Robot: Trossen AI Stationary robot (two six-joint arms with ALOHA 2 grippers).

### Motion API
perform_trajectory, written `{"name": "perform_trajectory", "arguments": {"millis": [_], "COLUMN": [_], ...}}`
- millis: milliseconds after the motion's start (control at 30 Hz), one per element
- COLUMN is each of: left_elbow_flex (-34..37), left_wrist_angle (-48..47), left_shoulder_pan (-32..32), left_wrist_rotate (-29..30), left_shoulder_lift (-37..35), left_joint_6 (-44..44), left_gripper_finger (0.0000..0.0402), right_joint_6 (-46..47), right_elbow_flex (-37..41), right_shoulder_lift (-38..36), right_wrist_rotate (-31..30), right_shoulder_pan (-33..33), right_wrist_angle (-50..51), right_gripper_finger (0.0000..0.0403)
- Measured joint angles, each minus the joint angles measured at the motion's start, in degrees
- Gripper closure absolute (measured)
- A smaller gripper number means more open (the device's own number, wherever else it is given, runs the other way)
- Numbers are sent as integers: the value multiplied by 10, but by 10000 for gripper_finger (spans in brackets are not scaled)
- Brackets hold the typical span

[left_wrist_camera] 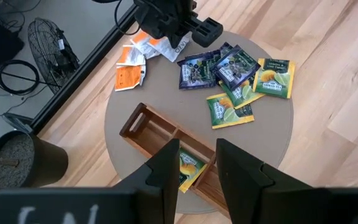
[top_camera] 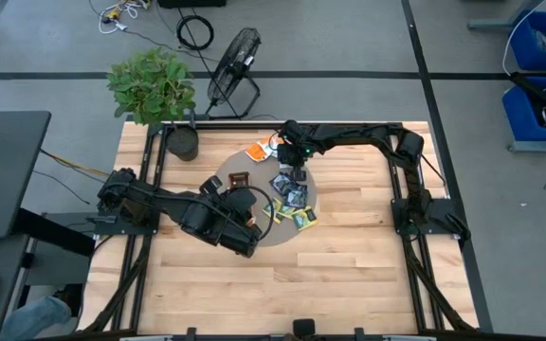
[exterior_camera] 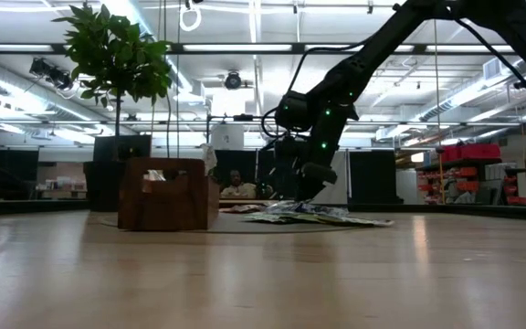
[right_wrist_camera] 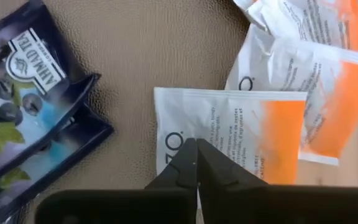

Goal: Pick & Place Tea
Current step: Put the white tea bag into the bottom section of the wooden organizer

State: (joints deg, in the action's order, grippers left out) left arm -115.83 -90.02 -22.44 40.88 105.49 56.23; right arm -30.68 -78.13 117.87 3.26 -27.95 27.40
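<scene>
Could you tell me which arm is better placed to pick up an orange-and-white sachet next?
Right. The right gripper is already down at an orange-and-white sachet, fingers together at its edge. The left gripper hangs open over the wooden tray, away from that pile.

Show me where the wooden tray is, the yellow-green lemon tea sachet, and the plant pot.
wooden tray point(left_wrist_camera: 146, 129), left wrist view, on the bare end compartment.
yellow-green lemon tea sachet point(left_wrist_camera: 275, 78), left wrist view, on the middle of its face.
plant pot point(left_wrist_camera: 14, 163), left wrist view, on the gravel-filled top.
</scene>
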Motion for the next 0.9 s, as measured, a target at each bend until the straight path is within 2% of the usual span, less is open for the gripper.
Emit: {"name": "perform_trajectory", "arguments": {"millis": [400, 500, 600, 833, 900], "left_elbow_flex": [0, 0, 0, 0, 0], "left_wrist_angle": [0, 0, 1, 1, 2], "left_shoulder_pan": [0, 0, 0, -3, -3], "left_wrist_rotate": [0, 2, 3, 4, 4], "left_shoulder_lift": [0, 0, 0, 0, 0], "left_joint_6": [1, 1, 1, 1, 1], "left_gripper_finger": [291, 291, 291, 291, 291], "right_joint_6": [-17, -29, -39, -62, -67], "right_elbow_flex": [1, 0, 1, 13, 29], "right_shoulder_lift": [-82, -84, -83, -83, -83], "right_wrist_rotate": [18, 22, 23, 23, 23], "right_shoulder_pan": [0, 0, 0, 2, 2], "right_wrist_angle": [68, 81, 84, 68, 45], "right_gripper_finger": [401, 385, 339, 174, 138]}}
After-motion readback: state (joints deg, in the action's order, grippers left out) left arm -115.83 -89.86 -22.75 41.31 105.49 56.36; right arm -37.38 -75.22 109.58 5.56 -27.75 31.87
